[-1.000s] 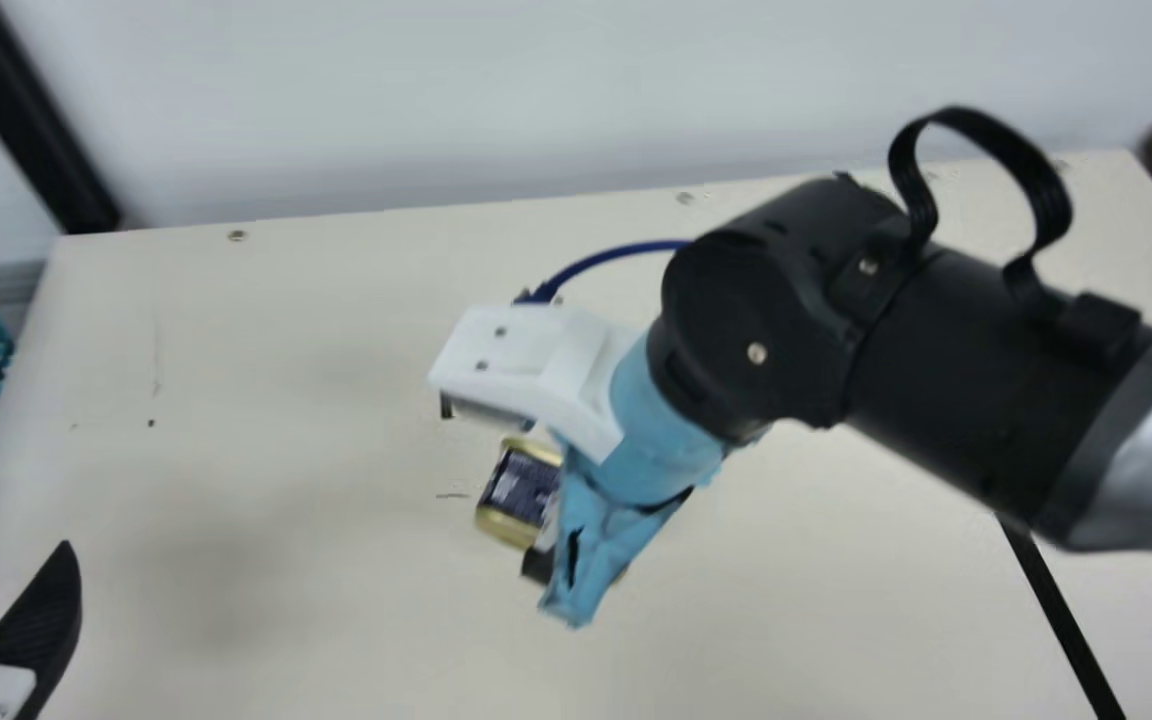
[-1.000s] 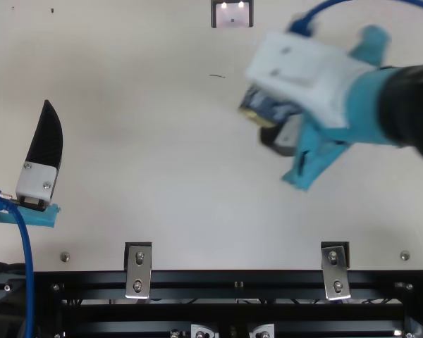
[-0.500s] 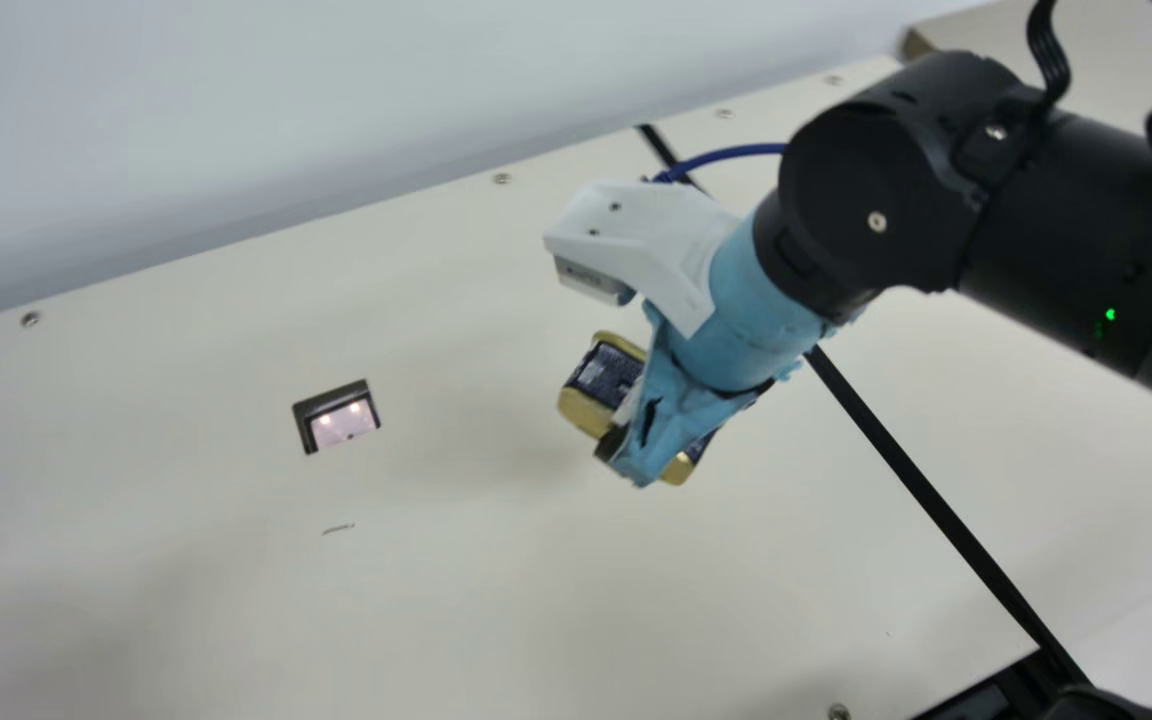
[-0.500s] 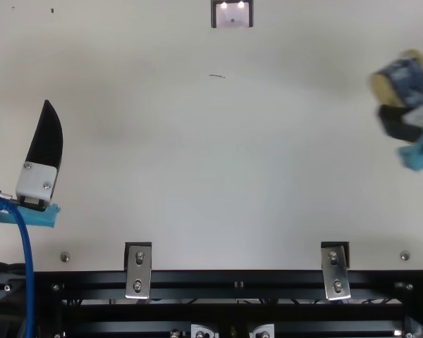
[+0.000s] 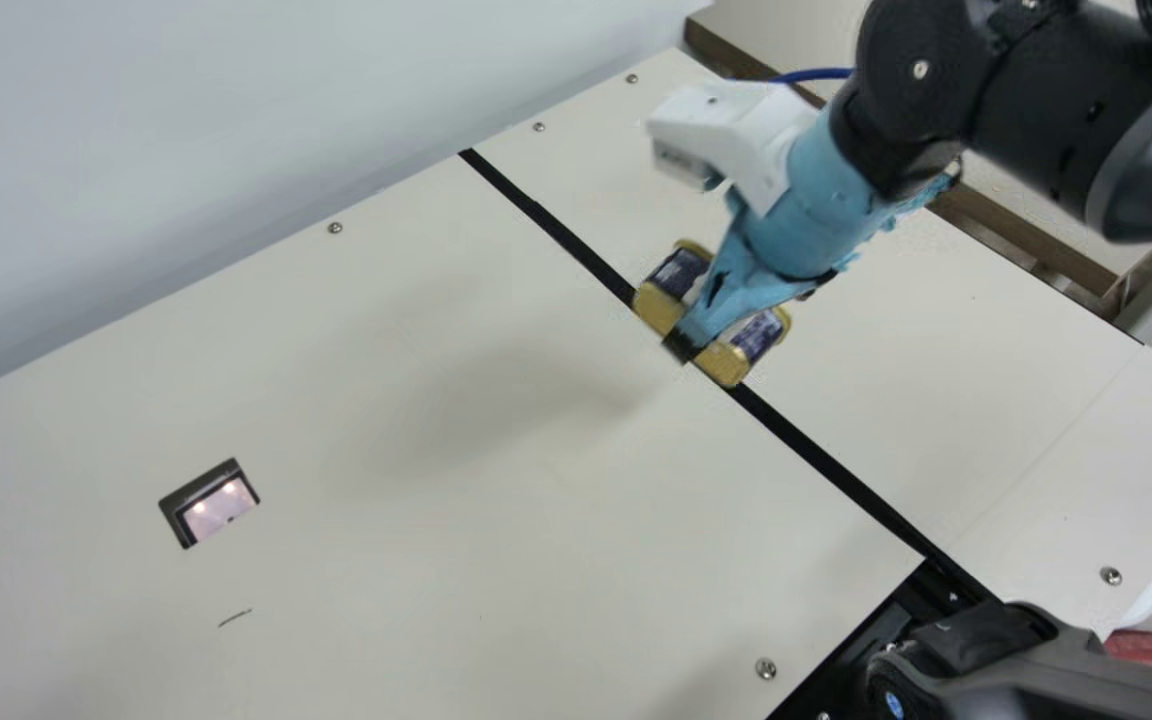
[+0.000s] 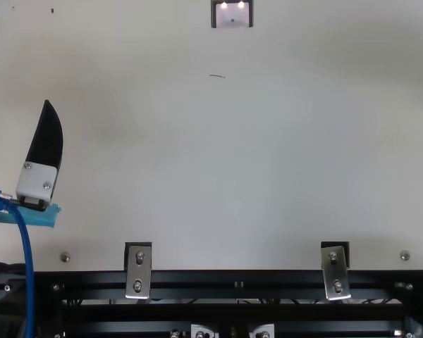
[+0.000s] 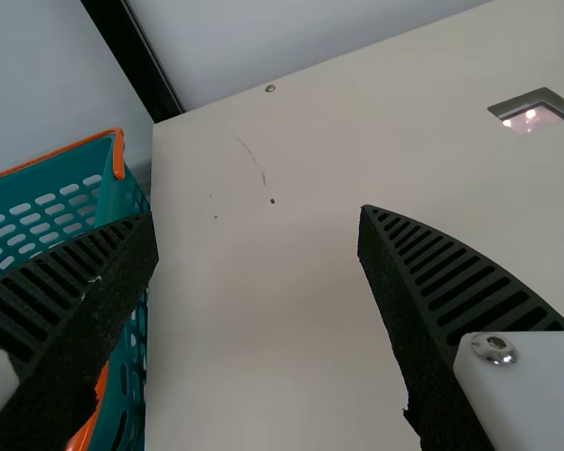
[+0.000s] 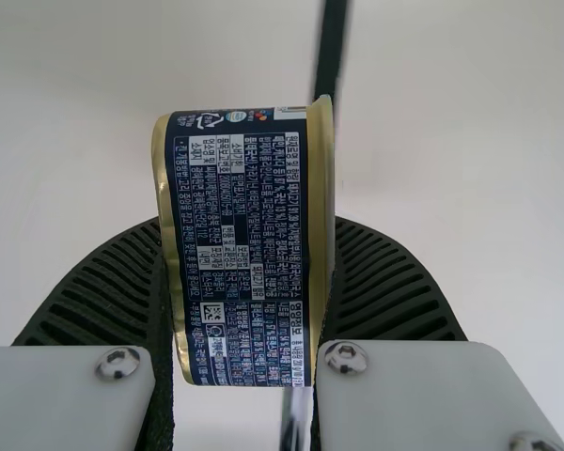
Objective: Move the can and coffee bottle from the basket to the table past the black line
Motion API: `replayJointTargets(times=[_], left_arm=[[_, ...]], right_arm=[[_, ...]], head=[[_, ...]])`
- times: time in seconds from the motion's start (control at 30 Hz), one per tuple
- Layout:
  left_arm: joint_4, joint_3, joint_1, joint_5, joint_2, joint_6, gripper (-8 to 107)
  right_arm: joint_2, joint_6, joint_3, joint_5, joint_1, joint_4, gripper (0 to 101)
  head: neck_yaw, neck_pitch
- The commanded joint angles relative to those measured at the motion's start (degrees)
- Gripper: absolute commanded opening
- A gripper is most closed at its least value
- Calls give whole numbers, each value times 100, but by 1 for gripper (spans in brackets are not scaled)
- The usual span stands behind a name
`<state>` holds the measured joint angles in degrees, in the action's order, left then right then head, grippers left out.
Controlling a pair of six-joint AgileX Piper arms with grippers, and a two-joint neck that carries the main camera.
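Crossed by the black line (image 5: 556, 232): cream table (image 5: 416, 570). Well apart from the line, off to its left: teal basket (image 7: 117, 193) with orange rim. Also well left of the line: left gripper (image 6: 44, 144), fingers spread wide. Over the line: right gripper (image 5: 686, 340), closed on the navy-and-gold can (image 5: 658, 308), held there too. Left of the line: small screw (image 5: 766, 668).
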<state>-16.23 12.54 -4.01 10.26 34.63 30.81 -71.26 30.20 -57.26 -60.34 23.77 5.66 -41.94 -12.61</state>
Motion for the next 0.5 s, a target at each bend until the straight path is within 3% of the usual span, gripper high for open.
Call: replayJointTargets(times=[0.0, 0.23, 0.47], left_arm=[[0, 0, 0, 0, 0, 0, 90], [0, 0, 0, 0, 0, 0, 90], [0, 0, 0, 0, 0, 0, 90]], right_arm=[[-134, 260, -79, 81, 1171, 146, 0], [-686, 895, -339, 270, 2558, 387, 0], [-1208, 1414, -494, 404, 3379, 450, 0]], head=[[-66, -156], [-66, -156], [-66, -156]])
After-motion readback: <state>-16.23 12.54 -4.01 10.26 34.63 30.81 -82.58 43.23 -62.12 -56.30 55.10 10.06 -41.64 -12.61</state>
